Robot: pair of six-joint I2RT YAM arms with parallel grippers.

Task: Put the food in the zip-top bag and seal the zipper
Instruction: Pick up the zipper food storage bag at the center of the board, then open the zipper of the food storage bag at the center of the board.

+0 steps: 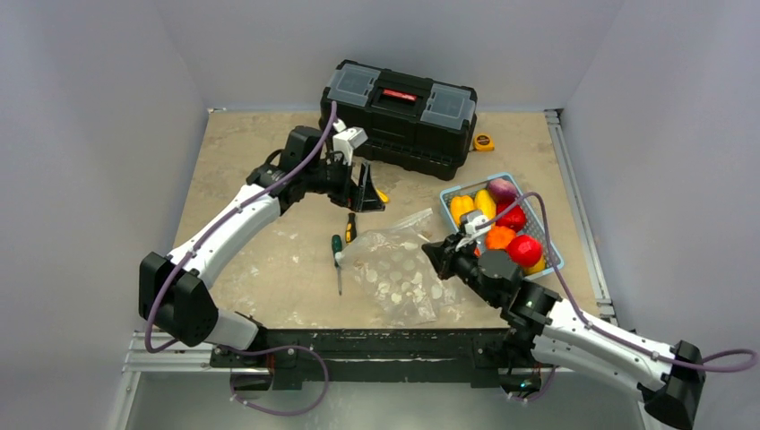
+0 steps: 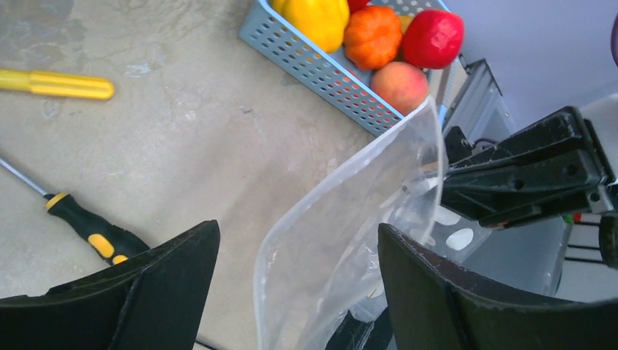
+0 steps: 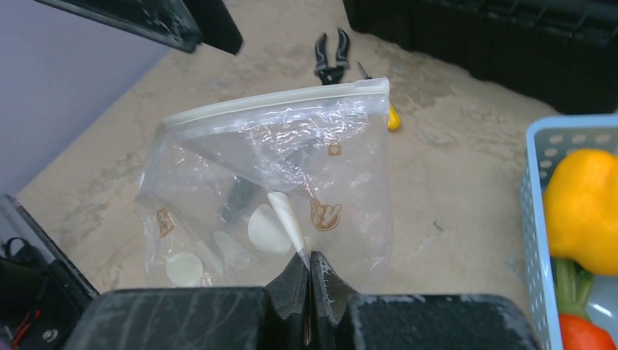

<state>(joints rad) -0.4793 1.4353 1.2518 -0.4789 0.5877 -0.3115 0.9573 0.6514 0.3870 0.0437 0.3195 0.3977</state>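
With the food (image 1: 497,224) all lying in the blue basket (image 2: 313,65) at the table's (image 1: 269,269) right edge, nothing was bagged, the right gripper (image 3: 309,273) pinched shut on the zip-top bag (image 3: 277,189) mid-table, the left gripper (image 1: 366,193) gaped empty in front of the toolbox, and filling and sealing the zipper (image 3: 277,102) remained.

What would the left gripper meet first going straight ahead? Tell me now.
Most likely the zip-top bag. Its raised clear wall stands right ahead of the open left gripper, and the shut right gripper pinches it further on. Depth is unclear.
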